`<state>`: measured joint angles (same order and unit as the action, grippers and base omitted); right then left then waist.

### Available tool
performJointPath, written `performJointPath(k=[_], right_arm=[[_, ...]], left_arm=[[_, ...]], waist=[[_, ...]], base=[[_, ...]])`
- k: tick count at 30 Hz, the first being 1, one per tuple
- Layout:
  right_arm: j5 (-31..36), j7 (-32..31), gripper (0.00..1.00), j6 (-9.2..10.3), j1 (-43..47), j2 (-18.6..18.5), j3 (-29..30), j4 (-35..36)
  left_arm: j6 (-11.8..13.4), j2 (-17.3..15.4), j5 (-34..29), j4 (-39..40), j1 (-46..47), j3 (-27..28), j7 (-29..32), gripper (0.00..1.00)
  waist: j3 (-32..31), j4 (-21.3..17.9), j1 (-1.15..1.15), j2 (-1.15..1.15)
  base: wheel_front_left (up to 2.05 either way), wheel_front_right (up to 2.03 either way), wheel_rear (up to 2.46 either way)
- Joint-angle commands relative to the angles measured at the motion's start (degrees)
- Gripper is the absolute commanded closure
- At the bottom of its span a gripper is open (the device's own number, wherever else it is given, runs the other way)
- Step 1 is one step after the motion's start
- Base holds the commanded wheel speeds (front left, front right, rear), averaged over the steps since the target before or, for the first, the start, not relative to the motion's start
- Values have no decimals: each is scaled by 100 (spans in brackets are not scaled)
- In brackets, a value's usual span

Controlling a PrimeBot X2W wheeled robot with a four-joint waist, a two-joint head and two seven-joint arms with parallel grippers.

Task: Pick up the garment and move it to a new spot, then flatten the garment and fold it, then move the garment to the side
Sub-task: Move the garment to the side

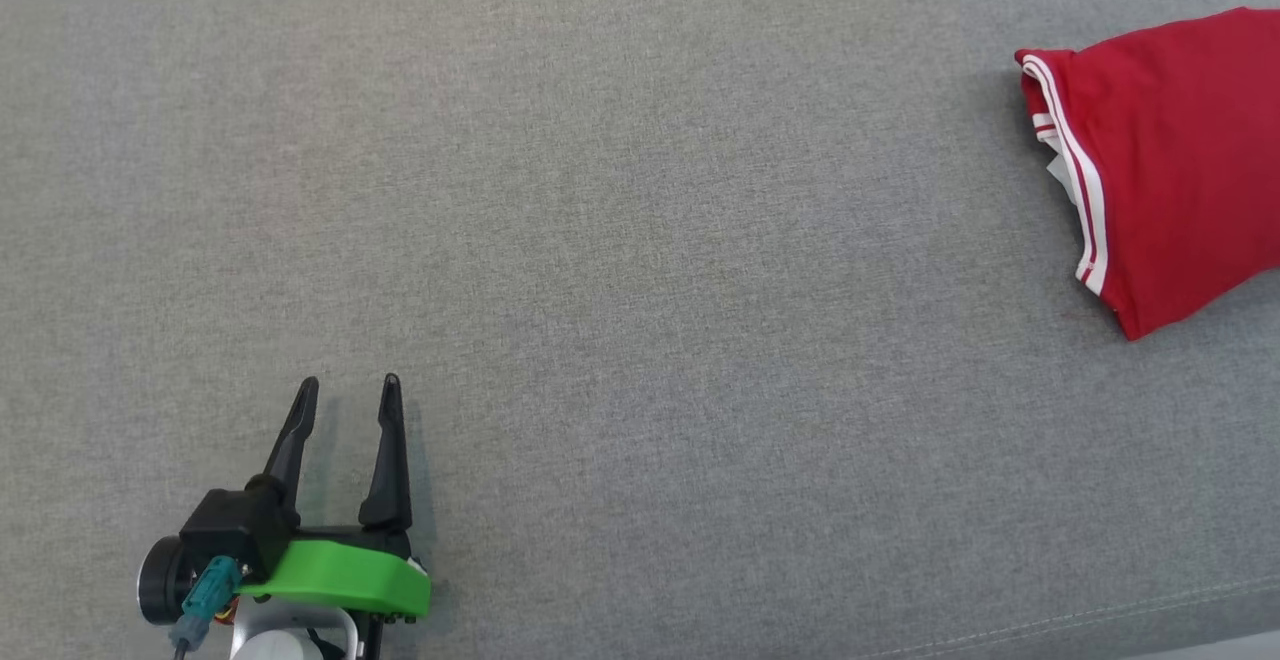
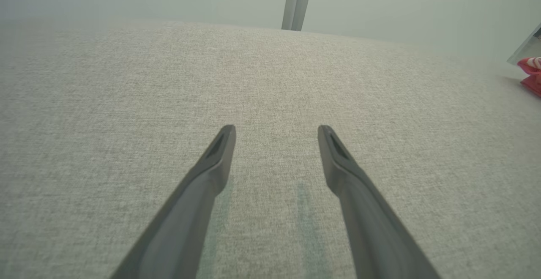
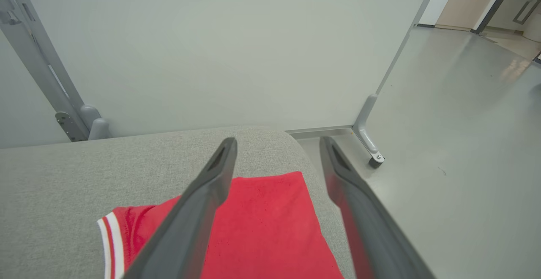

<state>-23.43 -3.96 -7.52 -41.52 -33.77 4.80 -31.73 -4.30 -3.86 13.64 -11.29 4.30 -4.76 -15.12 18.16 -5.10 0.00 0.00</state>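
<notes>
The red garment (image 3: 262, 228), judged soft and limp, is lying beneath the parted, empty right fingers (image 3: 203, 203); the left fingers (image 2: 213, 165) are being held apart too. Pinching all layers is being advised.

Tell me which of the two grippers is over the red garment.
The right gripper: its open fingers hang above the red garment, while the left gripper is over bare grey upholstery, far from it.

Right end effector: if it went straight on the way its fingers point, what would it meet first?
The right end effector, open, points over the red garment. It would probably clear it and meet the far edge of the grey cushion or the pale panel just behind it; depth is unclear.
</notes>
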Motion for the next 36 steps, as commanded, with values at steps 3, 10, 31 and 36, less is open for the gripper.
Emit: performJointPath(k=[3,10,31,36], right_arm=[[-176,555,0,8,608,179,-3,374],[150,1587,0,7,2512,880,353,1323],[2053,1914,0,7,4692,3030,953,2465],[2109,1914,0,7,4664,3058,832,2311]], left_arm=[[31,34,110,36,14,66,1,0],[100,73,238,-13,-131,136,1,0],[-45,88,505,-638,-576,-73,2,0],[-11,88,531,-726,-491,-127,1,0]], waist=[[-336,65,0,0],[-891,179,0,0],[-1786,345,0,0],[-1831,368,0,0]], base=[[0,0,0],[0,0,0],[0,0,0],[0,0,0]])
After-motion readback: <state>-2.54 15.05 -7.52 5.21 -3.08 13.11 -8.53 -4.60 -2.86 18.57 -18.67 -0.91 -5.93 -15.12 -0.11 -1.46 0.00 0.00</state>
